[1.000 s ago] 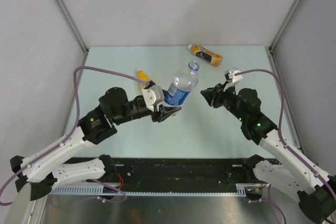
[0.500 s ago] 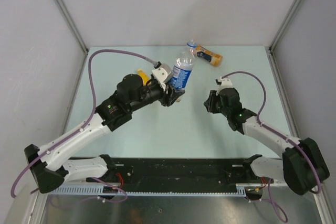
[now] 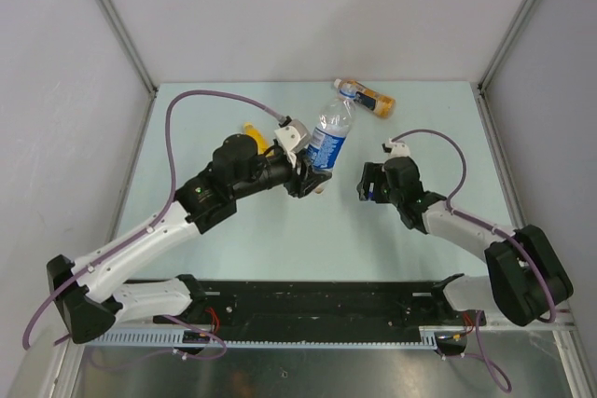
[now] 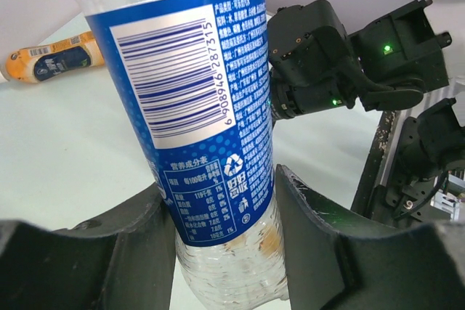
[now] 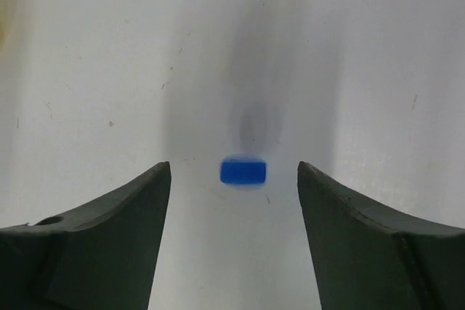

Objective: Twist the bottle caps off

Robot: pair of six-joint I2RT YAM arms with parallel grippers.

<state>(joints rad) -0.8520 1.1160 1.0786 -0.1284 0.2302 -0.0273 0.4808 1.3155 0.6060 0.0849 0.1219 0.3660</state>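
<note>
Three bottles are in view and one loose cap. The clear bottle with the blue label is off the counter, leaning with its neck toward 1 o'clock in the overhead view. The left tool is clamped on it: in the left wrist view its two fingers press either side of the bottle at the lower edge of the label, and the ribbed clear base shows below them.

The orange bottle lies on its side at the far edge of the counter, at about 12 o'clock. Its cap end points toward 10 o'clock, just beside the clear bottle's neck. The yellow bottle lies at about 10 o'clock from the left tool, largely hidden by that arm, so its cap cannot be made out.

The right tool sits at 3 o'clock from the left tool, well apart from it, pointing down at the counter with its jaws spread. In the right wrist view one blue cap shows between the two fingers, touching neither. It is blurred, with a dark shadow patch at 12 o'clock from it. It is still dropping and does not rest on the counter yet.
</note>
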